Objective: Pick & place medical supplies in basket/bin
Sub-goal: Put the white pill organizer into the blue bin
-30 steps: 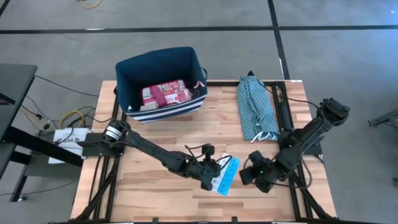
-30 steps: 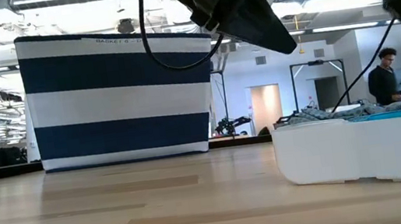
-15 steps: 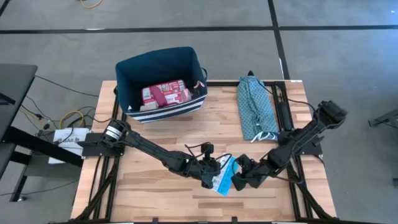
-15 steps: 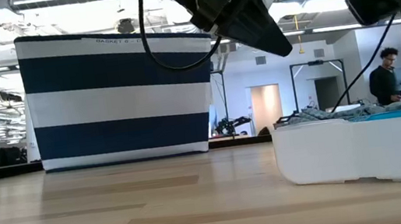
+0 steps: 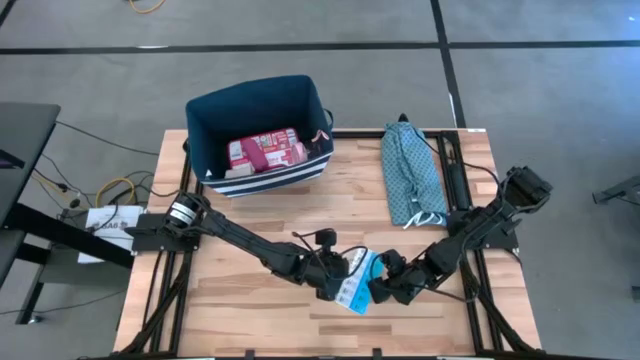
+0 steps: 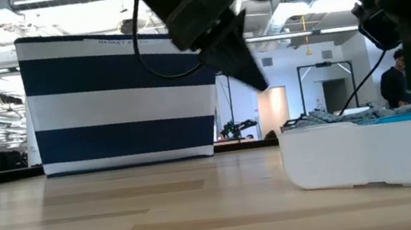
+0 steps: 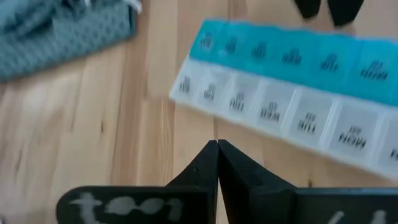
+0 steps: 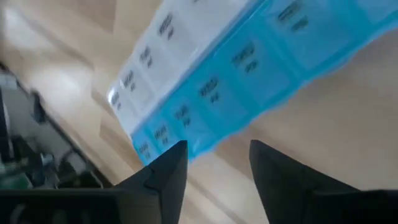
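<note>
pill organizer [image 5: 360, 282] is lying flat on the table between both grippers, long axis running across the right gripper [image 5: 380, 290], which is sitting just beside it with fingers apart, while the left gripper [image 5: 333, 289], pressed together, is pointing at its other long side.

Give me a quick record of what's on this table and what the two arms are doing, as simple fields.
Bin: navy striped bin at the table's far left, red-and-white first-aid case inside
Pill organizer: light-blue pill organizer flat on the table's near edge
Cloth: teal patterned bundle at the far right
Left gripper: left gripper shut, empty, beside the organizer
Right gripper: right gripper open, at the organizer's other side, not gripping
</note>
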You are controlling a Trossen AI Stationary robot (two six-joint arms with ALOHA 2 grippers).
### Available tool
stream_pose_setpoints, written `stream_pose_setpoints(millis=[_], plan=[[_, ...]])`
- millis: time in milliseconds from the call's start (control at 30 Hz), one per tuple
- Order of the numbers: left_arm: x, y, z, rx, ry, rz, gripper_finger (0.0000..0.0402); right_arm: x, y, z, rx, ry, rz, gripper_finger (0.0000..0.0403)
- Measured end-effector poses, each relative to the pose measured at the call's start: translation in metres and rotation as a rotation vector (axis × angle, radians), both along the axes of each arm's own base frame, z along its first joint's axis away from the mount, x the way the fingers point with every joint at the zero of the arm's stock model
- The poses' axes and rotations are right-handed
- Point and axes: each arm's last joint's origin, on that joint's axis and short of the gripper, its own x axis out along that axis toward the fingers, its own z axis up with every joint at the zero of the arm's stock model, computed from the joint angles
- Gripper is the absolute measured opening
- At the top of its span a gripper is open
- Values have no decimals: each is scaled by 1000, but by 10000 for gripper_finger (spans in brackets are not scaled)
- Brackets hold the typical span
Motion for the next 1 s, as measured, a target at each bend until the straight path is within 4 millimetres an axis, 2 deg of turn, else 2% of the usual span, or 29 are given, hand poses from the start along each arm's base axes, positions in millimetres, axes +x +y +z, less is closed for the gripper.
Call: stream_pose_setpoints(millis=[167, 367, 467, 633, 767, 1000], plan=[[-4, 0, -3, -33, 23, 54, 0, 1, 1, -14, -39, 21, -94, 180], [-8, -5, -12, -48, -23, 91, 0, 8, 13, -30, -40, -43, -162, 182], [-10, -5, -16, -76, -18, 118, 0, 8, 16, -33, -83, -100, -190, 179], [-22, -2, -35, -101, 24, 177, 0, 5, 19, -37, -94, -110, -236, 179], [-30, -3, -48, -129, 56, 188, 0, 1, 19, -39, -179, -166, -279, 180], [-29, -17, -46, -163, -20, 140, 0, 1, 16, -40, -214, -175, -296, 180]])
